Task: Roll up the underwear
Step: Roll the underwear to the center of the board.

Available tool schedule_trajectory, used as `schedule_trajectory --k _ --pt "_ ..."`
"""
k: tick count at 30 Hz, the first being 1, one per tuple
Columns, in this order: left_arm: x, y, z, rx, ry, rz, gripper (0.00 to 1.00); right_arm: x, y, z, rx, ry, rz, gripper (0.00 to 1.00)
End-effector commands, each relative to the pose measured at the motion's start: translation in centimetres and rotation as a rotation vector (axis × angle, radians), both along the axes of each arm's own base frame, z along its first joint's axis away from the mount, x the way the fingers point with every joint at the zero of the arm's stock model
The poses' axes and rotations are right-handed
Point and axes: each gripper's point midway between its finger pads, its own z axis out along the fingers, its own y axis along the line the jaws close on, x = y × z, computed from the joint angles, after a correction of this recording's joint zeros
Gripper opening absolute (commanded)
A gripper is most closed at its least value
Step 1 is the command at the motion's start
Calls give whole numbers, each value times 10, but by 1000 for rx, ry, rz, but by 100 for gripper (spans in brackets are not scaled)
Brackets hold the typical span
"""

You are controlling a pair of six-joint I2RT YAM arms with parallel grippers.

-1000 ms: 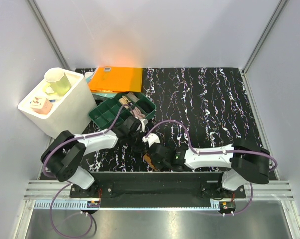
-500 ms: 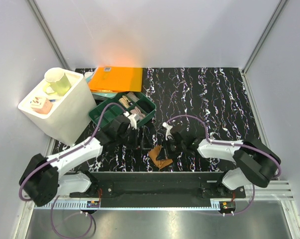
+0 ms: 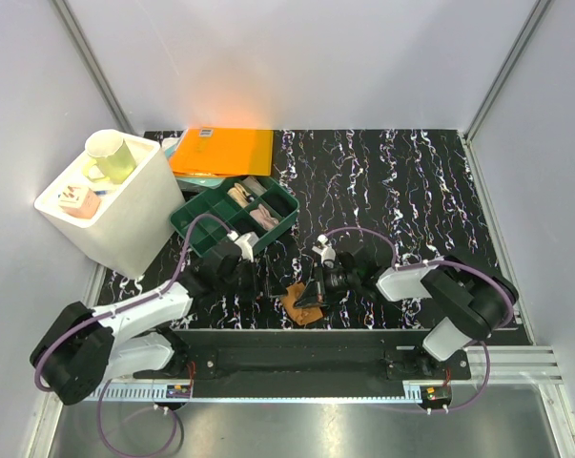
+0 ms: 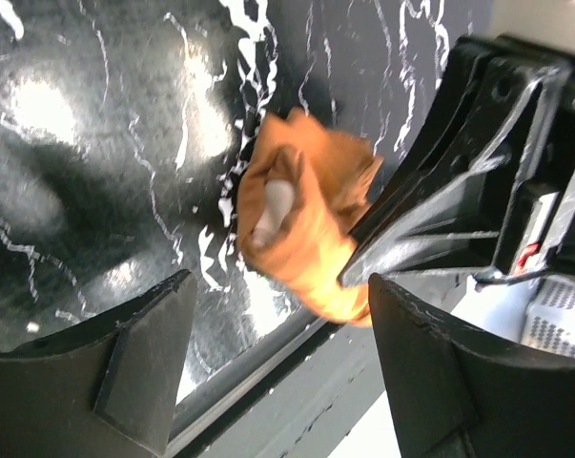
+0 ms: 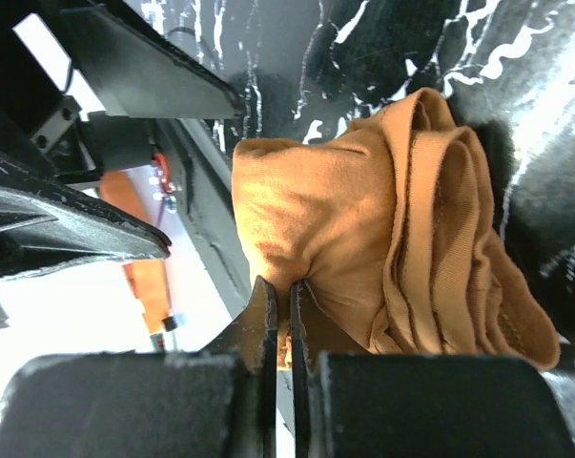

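Underwear [image 5: 363, 219] in right tool [image 5: 282, 291], left tool [image 4: 282, 296] alongside, green tray [image 3: 184, 221] beyond.

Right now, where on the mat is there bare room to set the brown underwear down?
Bare: the right half of the mat, from the green tray to the right edge, behind the right arm. Crowded: back-left, with the white bin, orange folder and tray; and near centre, where the right gripper pinches the brown underwear beside the open left gripper.
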Motion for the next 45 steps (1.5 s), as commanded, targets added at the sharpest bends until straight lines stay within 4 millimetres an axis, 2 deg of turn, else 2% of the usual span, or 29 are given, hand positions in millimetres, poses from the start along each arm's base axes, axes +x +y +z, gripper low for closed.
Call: schedule_trajectory --k 1,9,12,13,15,18,19,20,21,22,23,24,25,27,28,33,38,42,45 --pt "19 -16 12 -96 -68 43 75 0 4 4 66 42 1 0" --pt "18 -20 -11 -84 1 61 72 6 3 3 87 52 -26 0" --pt "19 -19 -17 -67 21 80 63 7 3 3 87 50 -24 0" --pt "22 -20 -16 -66 19 86 55 8 3 2 84 49 -24 0" --pt "24 -21 -19 -61 30 94 48 6 3 -1 77 53 -21 0" --pt "26 -27 -22 -65 51 90 28 6 2 -3 66 48 -14 0" --pt "28 -29 -21 -67 56 92 21 7 2 -3 56 45 -14 0" --pt "28 -31 -22 -63 61 81 4 7 1 -5 33 47 -10 1" --pt "24 -28 -30 -29 88 77 0 8 0 -5 21 44 -11 7" --pt "27 -30 -27 -18 80 68 0 11 0 0 19 25 -17 22" --pt "28 -27 -29 10 69 55 0 11 -2 1 1 25 -18 33" --pt "23 -20 -36 59 93 53 0 14 -2 9 4 5 -23 40" --pt "27 -21 -32 73 79 43 0 17 -4 12 -5 -6 -35 50" --pt "23 -12 -37 146 81 12 0 21 -10 19 -38 -23 -45 60" --pt "26 -14 -33 153 69 0 0 27 -14 20 -55 -39 -69 67" --pt "22 -8 -30 209 57 -61 0 34 -39 24 -117 -80 -139 80" --pt "23 -13 -21 219 29 -104 0 33 -55 3 -185 -55 -200 89" --pt "20 -14 -21 234 36 -114 0 34 -55 -11 -192 -42 -201 94" --pt "20 -15 -19 246 35 -116 0 33 -48 -15 -146 -29 -192 95"
